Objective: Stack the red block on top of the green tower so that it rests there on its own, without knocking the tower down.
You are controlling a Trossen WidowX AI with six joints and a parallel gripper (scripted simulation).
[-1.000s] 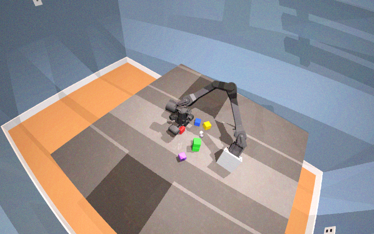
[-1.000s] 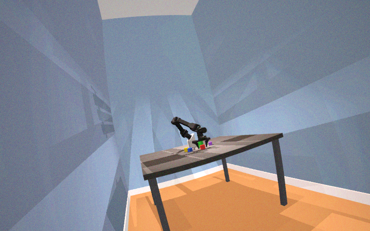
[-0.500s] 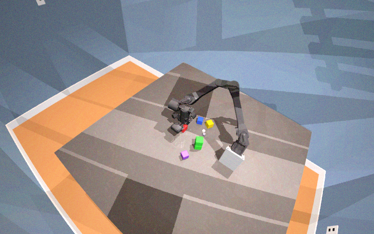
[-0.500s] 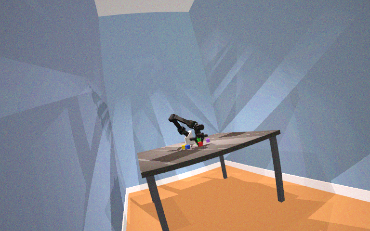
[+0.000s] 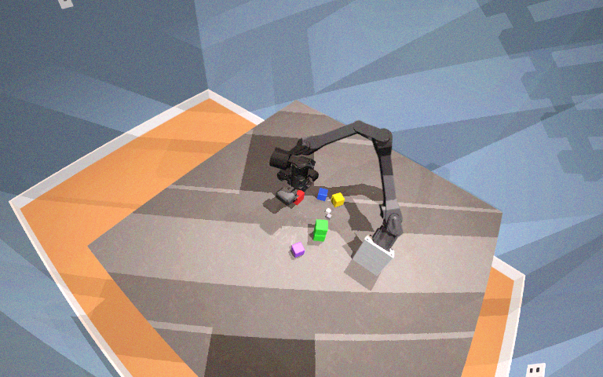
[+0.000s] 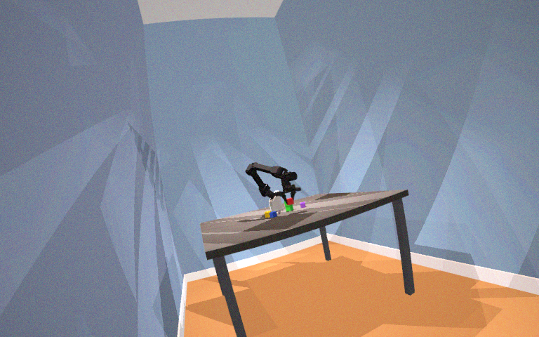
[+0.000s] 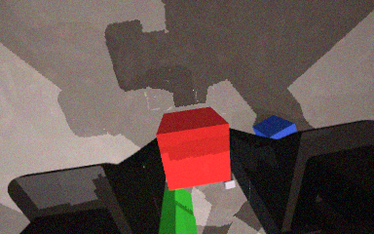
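the gripper (image 7: 195, 161) is clamped on the red block (image 7: 195, 146), at the centre of the wrist view and, in the top view, up and left of the green tower (image 5: 319, 229), well apart from it. the block looks rigid, light and smooth-faced, so a hold on two opposite flat sides, as here, should carry it. counted: one red block, one green tower of two cubes, one blue cube (image 5: 322, 193), one yellow cube (image 5: 338, 199), one purple cube (image 5: 297, 249).
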